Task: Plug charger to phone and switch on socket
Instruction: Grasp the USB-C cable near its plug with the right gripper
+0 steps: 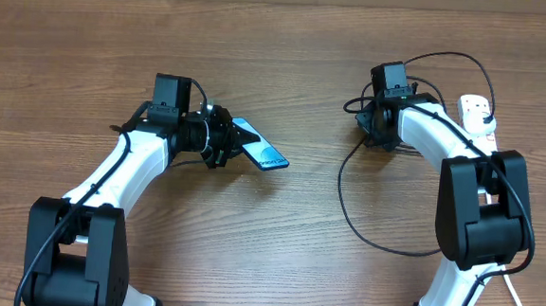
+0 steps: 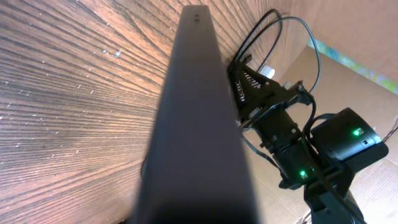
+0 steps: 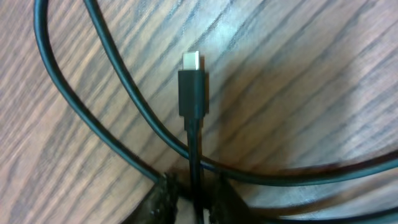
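Note:
The phone (image 1: 257,144), with its cyan-blue screen, is held off the table, tilted, by my left gripper (image 1: 224,139), which is shut on one end of it. In the left wrist view the phone's dark edge (image 2: 196,124) fills the middle. My right gripper (image 1: 377,121) is closing on the charger's black cable (image 3: 194,152) just behind its connector tip (image 3: 192,84), which points away from the jaws above the wood. The cable loops (image 1: 346,200) over the table. The white socket (image 1: 477,116) lies at the far right, partly hidden by my right arm.
The thick white cord (image 1: 511,291) runs down the right side near the right arm's base. Loops of black cable (image 3: 93,93) lie under and beside the connector. The right arm (image 2: 292,146) shows in the left wrist view beyond the phone.

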